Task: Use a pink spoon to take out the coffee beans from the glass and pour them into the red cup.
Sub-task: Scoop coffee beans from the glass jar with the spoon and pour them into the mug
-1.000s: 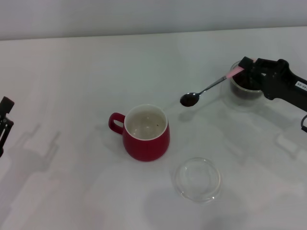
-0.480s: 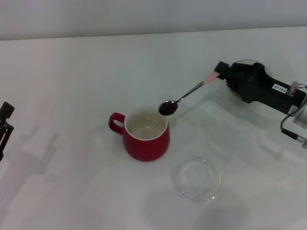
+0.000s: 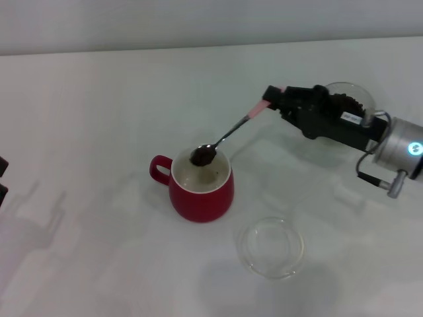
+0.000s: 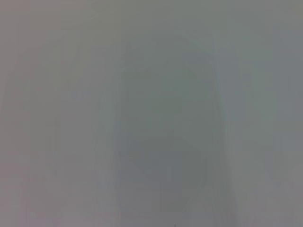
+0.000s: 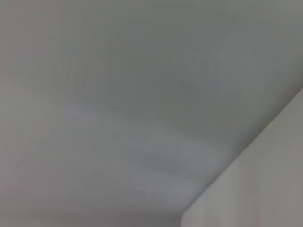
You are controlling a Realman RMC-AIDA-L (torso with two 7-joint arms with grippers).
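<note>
My right gripper [image 3: 276, 98] is shut on the pale pink handle of the pink spoon [image 3: 231, 132]. The spoon slants down to the left, and its metal bowl, heaped with dark coffee beans [image 3: 203, 155], hangs just over the white inside of the red cup [image 3: 198, 185] in the middle of the table. The glass [image 3: 345, 99] with more beans stands at the far right, partly hidden behind my right arm. My left gripper [image 3: 2, 177] shows only as a dark sliver at the left edge. Both wrist views show only blank pale surface.
A shallow clear glass dish [image 3: 271, 247] lies in front of the red cup, to its right. The white table [image 3: 99, 112] ends at a pale wall along the back.
My right gripper has carried the loaded spoon leftward from beside the glass to over the red cup. The glass is uncovered again. The left gripper has slid almost out of view.
</note>
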